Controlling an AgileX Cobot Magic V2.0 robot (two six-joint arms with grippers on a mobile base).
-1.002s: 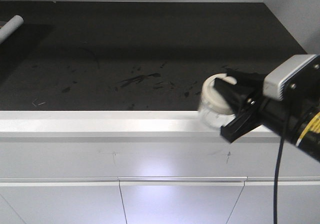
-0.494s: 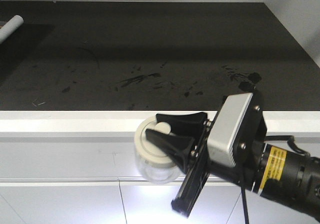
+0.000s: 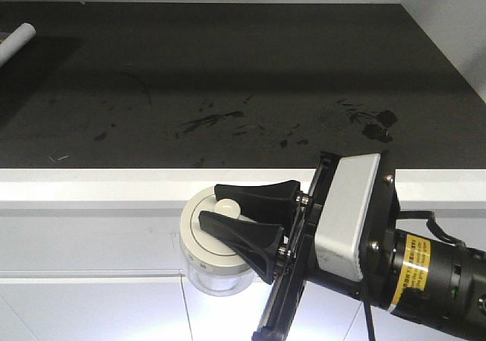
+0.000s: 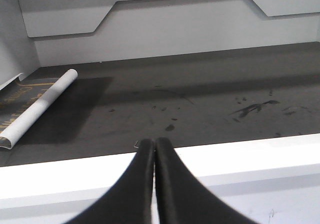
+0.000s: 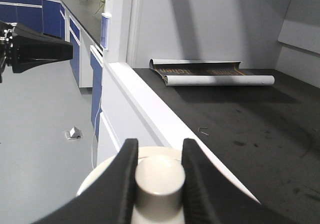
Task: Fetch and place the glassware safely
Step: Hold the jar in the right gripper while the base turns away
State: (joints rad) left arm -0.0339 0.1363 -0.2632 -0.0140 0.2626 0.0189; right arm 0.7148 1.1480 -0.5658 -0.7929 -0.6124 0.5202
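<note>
The glassware (image 3: 215, 269) is a squat clear jar with a cream-white lid (image 3: 194, 235) and a central knob (image 5: 160, 184). My right gripper (image 3: 214, 206) is shut on that knob and holds the jar in the air in front of the counter's white edge (image 3: 114, 185), off the black top. In the right wrist view both black fingers (image 5: 125, 169) press the knob's sides. My left gripper (image 4: 153, 143) is shut with nothing between its fingertips, and it points over the white edge toward the black counter (image 4: 200, 99). It also shows as a dark shape (image 5: 35, 49) at the far left.
A rolled white sheet (image 4: 37, 107) lies at the counter's left end, seen too as a roll (image 3: 17, 41). Dark smudges (image 3: 209, 119) mark the black top. White cabinet fronts (image 3: 91, 303) run below the edge. A grey wall (image 3: 448, 14) closes the right side.
My right gripper has carried the jar left, away from the counter edge, to a spot in front of the cabinet fronts. The arm has swung with it.
</note>
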